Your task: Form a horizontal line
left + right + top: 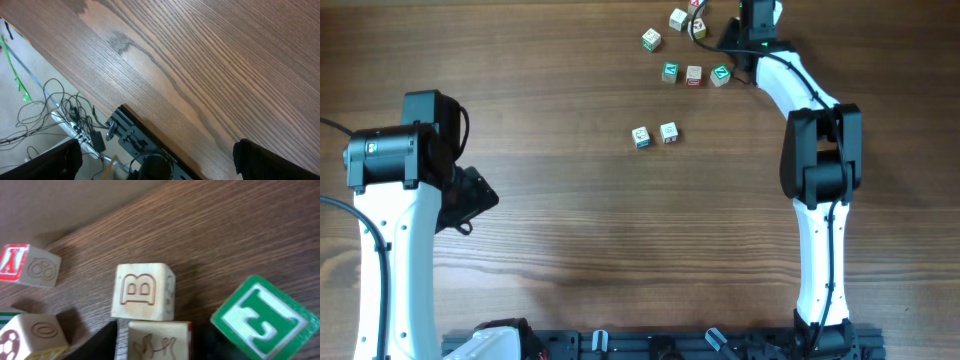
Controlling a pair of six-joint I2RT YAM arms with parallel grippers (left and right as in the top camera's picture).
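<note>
**Horizontal line**. Three lettered cubes in a short row. It lies near the right gripper, on the side toward the robot's bases and a little to the left. Its long axis runs left to right across the table. The end nearest the right gripper is a green-faced cube, turned out of square with its two neighbours (whether it touches the next one cannot be told from above).

**Right gripper.** Jaws at a middling gap around a red-edged cube, with a dark finger close on each side. Whether the cube is truly clamped cannot be told. Just beyond the right gripper stands a B cube, with a green E cube off to one side.

**Left gripper**. Jaws at their widest, with nothing between them. It is well apart from the right gripper, far to the left.

**Loose pair**. Two cubes side by side, farther from the right gripper than the line is, in much the same direction.

**Assessment.** The right arm is much the nearer. The coming move likely turns on the row's left-right axis. A cube from the right gripper should arrive at an end of the row, most readily the green one, squared to that axis.
</note>
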